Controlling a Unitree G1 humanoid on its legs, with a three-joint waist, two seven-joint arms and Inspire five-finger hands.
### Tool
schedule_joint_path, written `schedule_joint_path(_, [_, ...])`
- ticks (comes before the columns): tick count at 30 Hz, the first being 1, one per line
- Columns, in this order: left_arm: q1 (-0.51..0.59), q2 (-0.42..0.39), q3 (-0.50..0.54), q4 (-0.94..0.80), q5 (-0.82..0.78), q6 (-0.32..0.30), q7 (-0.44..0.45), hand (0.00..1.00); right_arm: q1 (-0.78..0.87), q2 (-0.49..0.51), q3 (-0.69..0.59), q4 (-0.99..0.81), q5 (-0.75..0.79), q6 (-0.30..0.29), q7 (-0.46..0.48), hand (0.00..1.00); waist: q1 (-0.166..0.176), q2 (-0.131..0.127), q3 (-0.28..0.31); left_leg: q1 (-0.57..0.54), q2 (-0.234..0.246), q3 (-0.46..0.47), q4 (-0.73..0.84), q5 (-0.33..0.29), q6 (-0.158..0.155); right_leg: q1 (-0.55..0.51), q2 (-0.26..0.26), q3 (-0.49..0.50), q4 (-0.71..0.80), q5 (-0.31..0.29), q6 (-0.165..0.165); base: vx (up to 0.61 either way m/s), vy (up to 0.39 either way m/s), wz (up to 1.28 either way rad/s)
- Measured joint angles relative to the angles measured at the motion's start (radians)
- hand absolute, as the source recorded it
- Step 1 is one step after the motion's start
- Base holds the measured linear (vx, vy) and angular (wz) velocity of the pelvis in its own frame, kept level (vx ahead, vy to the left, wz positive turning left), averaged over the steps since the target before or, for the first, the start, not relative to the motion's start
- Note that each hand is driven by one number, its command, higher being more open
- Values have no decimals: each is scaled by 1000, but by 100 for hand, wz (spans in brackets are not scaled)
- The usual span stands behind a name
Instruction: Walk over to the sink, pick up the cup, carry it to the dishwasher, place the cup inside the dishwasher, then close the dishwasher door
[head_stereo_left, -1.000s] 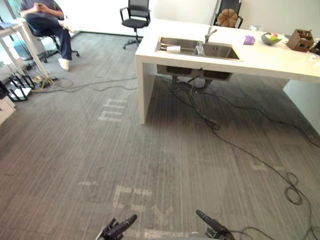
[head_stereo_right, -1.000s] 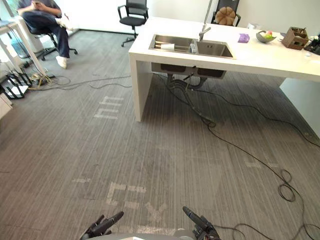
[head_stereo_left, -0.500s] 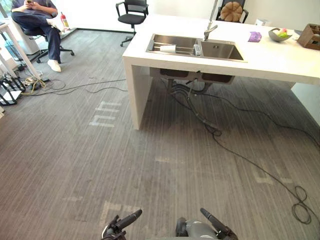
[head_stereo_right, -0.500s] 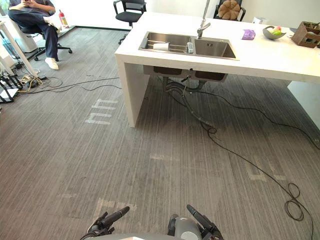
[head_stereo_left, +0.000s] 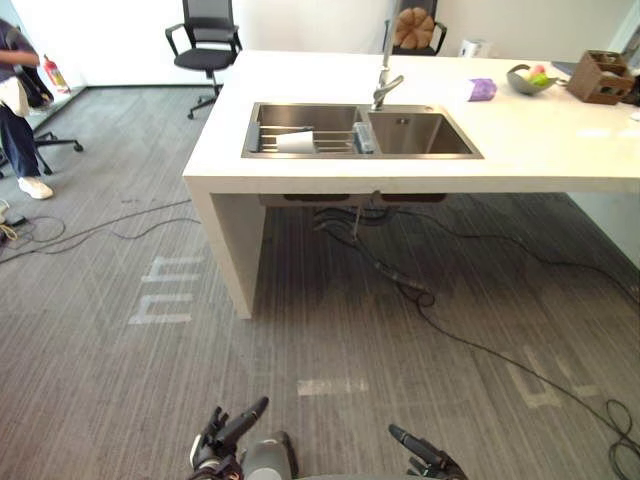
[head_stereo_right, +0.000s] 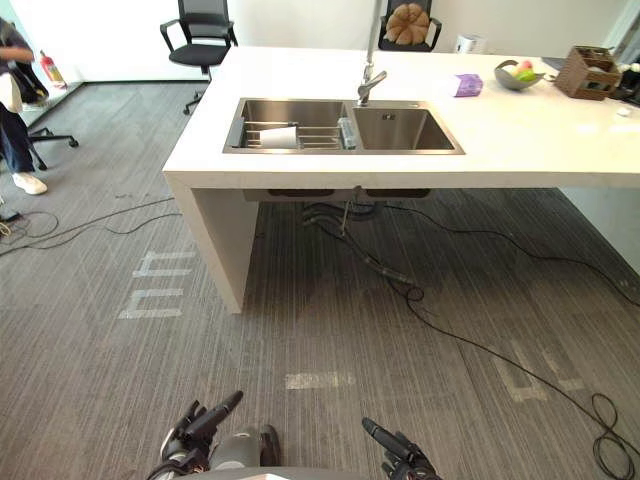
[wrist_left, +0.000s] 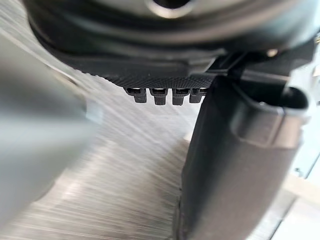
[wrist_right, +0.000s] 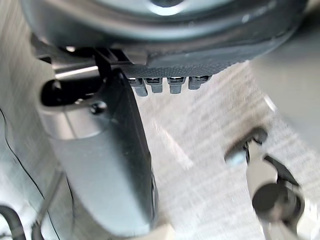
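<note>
A white cup (head_stereo_left: 295, 142) lies on its side on a wire rack in the left basin of a steel double sink (head_stereo_left: 300, 155), also seen as the cup (head_stereo_right: 279, 137). The sink is set in a white counter (head_stereo_left: 560, 150) ahead of me. Both hands hang low at the near edge, far from the sink. My left hand (head_stereo_left: 228, 432) has straight fingers and holds nothing; its thumb (wrist_left: 240, 165) stands out over the carpet. My right hand (head_stereo_left: 420, 455) is likewise open and empty, with its thumb (wrist_right: 100, 165) above the floor.
A faucet (head_stereo_left: 384, 88) rises behind the sink. A purple object (head_stereo_left: 482, 89), a fruit bowl (head_stereo_left: 528, 78) and a wooden box (head_stereo_left: 598, 75) sit on the counter. Cables (head_stereo_left: 400, 285) run across the carpet under it. Office chairs (head_stereo_left: 205, 40) and a person (head_stereo_left: 18, 100) are at the far left.
The whole picture has shifted: the camera has come closer to the counter and sink, which now look larger and more central. Both hands stay low and empty.
</note>
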Motion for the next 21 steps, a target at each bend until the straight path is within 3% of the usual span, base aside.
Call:
schedule_joint_path(4, [25, 18, -61, 4, -10, -34, -11, 100, -23, 23, 19, 0, -1, -1, -12, 100, 3, -1, -9, 59, -67, -4, -48, -23, 27, 20, -44, 51, 29, 57, 24, 316, 129, 23])
schedule_joint_path(7, [70, 41, -124, 3, -13, -47, -38, 100, -20, 20, 12, 7, 20, 4, -39, 100, 2, -6, -23, 120, -109, -29, -127, -21, 30, -27, -61, 48, 178, 88, 42, 214, 74, 26])
schedule_joint_path(9, [93, 52, -139, 0, -16, -58, -45, 100, -17, 1, 0, 16, 45, 10, -60, 100, 1, -4, -31, 181, -127, -41, -195, -28, 27, -137, -86, 46, 432, 148, 132, 216, 108, 17])
schedule_joint_path(10, [113, 61, -156, -2, -15, -80, -52, 100, -25, -10, -2, 10, 57, 10, -69, 100, -1, 3, -27, 235, -133, -38, -236, -34, 28, -229, -118, 44, 642, 243, 167, 229, 143, -17])
schedule_joint_path(11, [133, 78, -172, -2, -2, -93, -60, 100, -28, -11, -2, -8, 69, 7, -73, 100, -5, -2, -25, 287, -142, -32, -258, -48, 24, -332, -169, 15, 872, 245, 127, 244, 135, -25])
schedule_joint_path(12, [140, 80, -174, -2, 9, -97, -62, 100, -28, -15, -2, -25, 70, 6, -74, 100, -7, -3, -23, 314, -144, -27, -263, -58, 20, -381, -196, -6, 969, 226, 94, 296, 117, -25])
schedule_joint_path(13, [151, 79, -183, -5, 16, -112, -61, 100, -33, -27, 5, -46, 70, 6, -75, 100, -11, 0, -22, 358, -141, -17, -278, -72, 11, -478, -226, -34, 1091, 180, 25, 244, 75, -14])
schedule_joint_path(14, [152, 81, -205, -20, 21, -125, -57, 100, -37, -35, 16, -67, 71, 4, -72, 100, -16, -1, -22, 391, -133, -14, -293, -73, 9, -555, -231, -61, 1108, 152, 9, 247, 58, -5])
schedule_joint_path(15, [152, 82, -216, -40, 22, -125, -53, 100, -40, -35, 18, -76, 72, 4, -69, 100, -21, -1, -20, 401, -126, -18, -295, -77, 2, -584, -231, -86, 1083, 134, 15, 298, -35, 22])
schedule_joint_path(16, [148, 82, -236, -94, 20, -126, -49, 100, -42, -33, 17, -94, 73, 4, -61, 100, -29, 0, -15, 420, -107, -36, -302, -80, -5, -618, -228, -153, 985, 96, 22, 318, -74, 40])
schedule_joint_path(18, [137, 82, -263, -215, -16, -134, -39, 100, -40, -27, 15, -113, 73, 5, -56, 100, -30, 5, -2, 437, -67, -61, -299, -93, -30, -622, -203, -252, 735, 75, 26, 382, -190, 45])
schedule_joint_path(19, [124, 80, -277, -299, -53, -146, -34, 100, -39, -21, 15, -122, 82, 8, -56, 100, -29, 10, 4, 438, -35, -77, -289, -108, -56, -601, -176, -307, 511, 82, 35, 424, -310, 40])
schedule_joint_path(20, [117, 77, -275, -394, -88, -158, -26, 100, -36, -12, 16, -134, 83, 24, -58, 100, -27, 9, 9, 448, -10, -86, -280, -124, -82, -566, -151, -341, 270, 128, 39, 349, -285, 33])
schedule_joint_path(21, [113, 77, -274, -440, -107, -168, -20, 100, -30, -9, 16, -145, 84, 35, -59, 100, -23, 7, 13, 459, -2, -86, -279, -133, -97, -551, -145, -348, 167, 166, 38, 377, -311, 8])
